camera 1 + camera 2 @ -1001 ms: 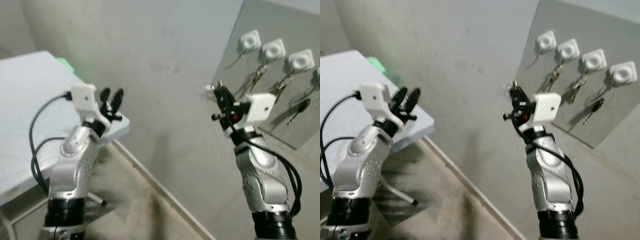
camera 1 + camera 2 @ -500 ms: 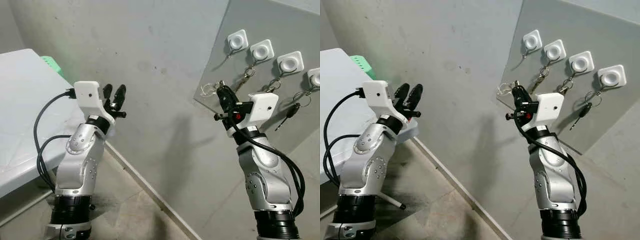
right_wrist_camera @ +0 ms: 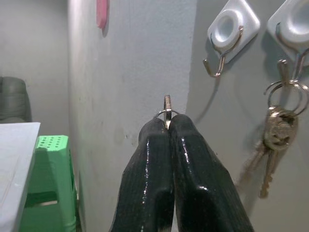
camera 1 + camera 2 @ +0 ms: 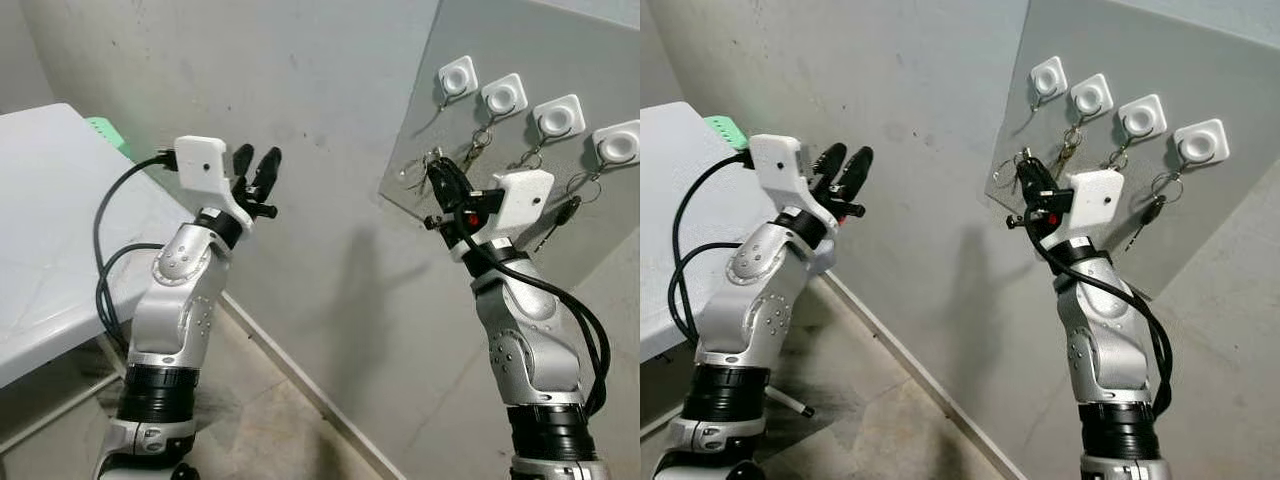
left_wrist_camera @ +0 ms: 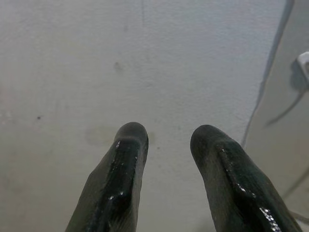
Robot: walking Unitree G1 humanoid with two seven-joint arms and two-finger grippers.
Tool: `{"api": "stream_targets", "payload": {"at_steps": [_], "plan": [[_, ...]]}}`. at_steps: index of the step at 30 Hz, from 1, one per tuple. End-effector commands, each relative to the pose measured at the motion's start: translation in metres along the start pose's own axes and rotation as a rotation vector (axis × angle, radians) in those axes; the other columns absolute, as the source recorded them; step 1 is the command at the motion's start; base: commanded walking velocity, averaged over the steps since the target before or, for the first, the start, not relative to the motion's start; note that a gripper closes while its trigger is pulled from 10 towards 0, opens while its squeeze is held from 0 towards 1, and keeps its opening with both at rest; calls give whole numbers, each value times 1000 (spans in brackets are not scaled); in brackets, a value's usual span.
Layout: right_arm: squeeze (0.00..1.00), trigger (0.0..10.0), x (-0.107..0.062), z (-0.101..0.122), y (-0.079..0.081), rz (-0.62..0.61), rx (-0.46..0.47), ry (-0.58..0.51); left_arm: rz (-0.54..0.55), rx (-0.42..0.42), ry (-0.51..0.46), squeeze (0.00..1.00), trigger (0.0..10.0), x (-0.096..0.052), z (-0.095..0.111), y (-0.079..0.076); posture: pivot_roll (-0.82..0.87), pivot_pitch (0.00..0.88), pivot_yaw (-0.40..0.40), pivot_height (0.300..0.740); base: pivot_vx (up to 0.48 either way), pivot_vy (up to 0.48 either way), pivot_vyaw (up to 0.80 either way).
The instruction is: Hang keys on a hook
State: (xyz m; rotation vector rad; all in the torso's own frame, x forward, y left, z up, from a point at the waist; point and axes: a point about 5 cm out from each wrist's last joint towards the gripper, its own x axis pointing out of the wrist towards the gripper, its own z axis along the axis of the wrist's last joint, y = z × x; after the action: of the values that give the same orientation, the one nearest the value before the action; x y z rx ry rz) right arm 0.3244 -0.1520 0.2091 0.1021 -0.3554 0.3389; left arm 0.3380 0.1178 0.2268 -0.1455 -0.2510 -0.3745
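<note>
A grey board point(image 4: 520, 35) on the wall carries a row of white hooks. The leftmost hook point(image 4: 457, 78) is bare, and the hooks beside it point(image 4: 503, 95) hold hanging key bunches point(image 3: 275, 130). My right gripper point(image 4: 433, 173) is raised in front of the board's lower left part, just below the bare hook point(image 3: 223, 48). It is shut on a key ring point(image 3: 167, 110), and the keys point(image 4: 413, 168) dangle to the left of the fingers. My left gripper point(image 4: 258, 168) is held up open near the bare wall with nothing between its fingers point(image 5: 128, 145).
A white table point(image 4: 50, 220) stands at the left, with a green stool point(image 4: 105, 130) behind it against the wall. Concrete floor point(image 4: 290, 430) runs along the wall base between my arms.
The camera has shifted. My right gripper has carried the keys from the board's left edge to in front of it, closer under the bare hook. The left arm has risen a little.
</note>
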Motion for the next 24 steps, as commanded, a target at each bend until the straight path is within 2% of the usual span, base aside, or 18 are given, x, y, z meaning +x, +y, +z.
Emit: {"api": "stream_targets", "payload": {"at_steps": [1,6,8,14,19,24], "plan": [[0,10000,7,5,-1,21,-13,-14,-32,8,-10,0,10000,5,3,-7,145,0,-100,740,0,0,0],[0,10000,15,7,3,54,-8,-20,-43,1,-15,0,10000,6,3,-11,147,0,-106,740,0,0,0],[0,10000,27,9,8,84,-3,-27,-52,-3,-19,0,10000,6,4,-14,149,0,-110,740,0,0,0],[0,10000,38,13,11,92,-1,-42,-52,-3,-22,0,10000,6,4,-15,153,0,-121,740,0,0,0],[0,10000,56,22,13,64,-4,-80,-47,-10,-25,0,10000,5,4,-16,158,0,-132,740,0,0,0],[0,10000,65,28,13,4,15,-96,-56,-13,-23,0,10000,4,3,-19,159,0,-136,740,0,0,0]]}}
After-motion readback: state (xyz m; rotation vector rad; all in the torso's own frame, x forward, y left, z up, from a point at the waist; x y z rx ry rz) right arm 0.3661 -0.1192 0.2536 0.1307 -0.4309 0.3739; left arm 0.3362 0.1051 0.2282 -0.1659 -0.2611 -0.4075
